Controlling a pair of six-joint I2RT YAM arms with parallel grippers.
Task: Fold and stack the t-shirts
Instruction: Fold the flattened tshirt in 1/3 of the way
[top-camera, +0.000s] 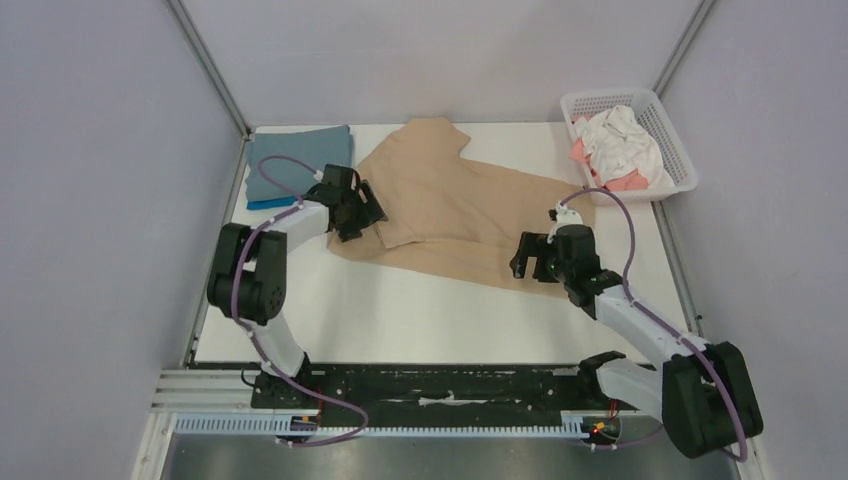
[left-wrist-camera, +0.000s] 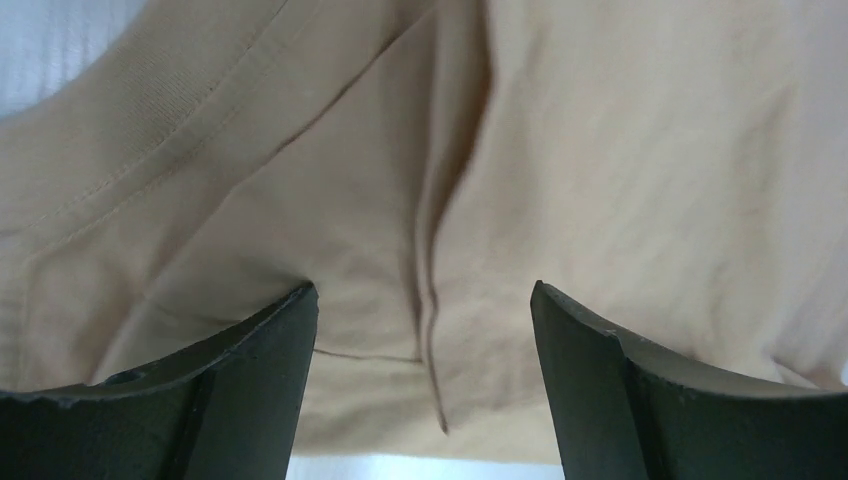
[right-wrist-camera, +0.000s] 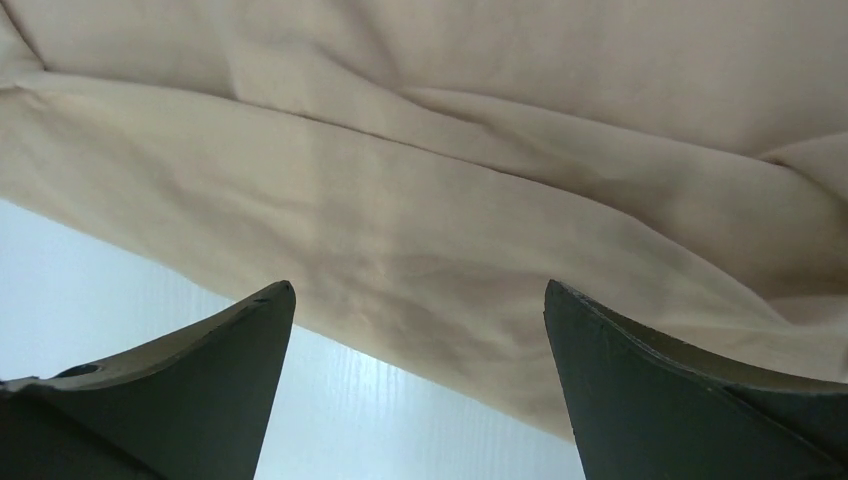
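Note:
The large tan-beige t-shirt lies spread and partly folded across the middle of the white table. My left gripper is open at its left edge; in the left wrist view a tan fold and seam lie between the fingers. My right gripper is open at the shirt's near right hem; the right wrist view shows the tan hem over the white table. A folded grey-blue t-shirt lies on a bright blue one at the back left. White and coral-pink shirts fill the basket.
A white plastic lattice basket stands at the back right corner. Grey walls close in the table on three sides. The black rail with the arm bases runs along the near edge.

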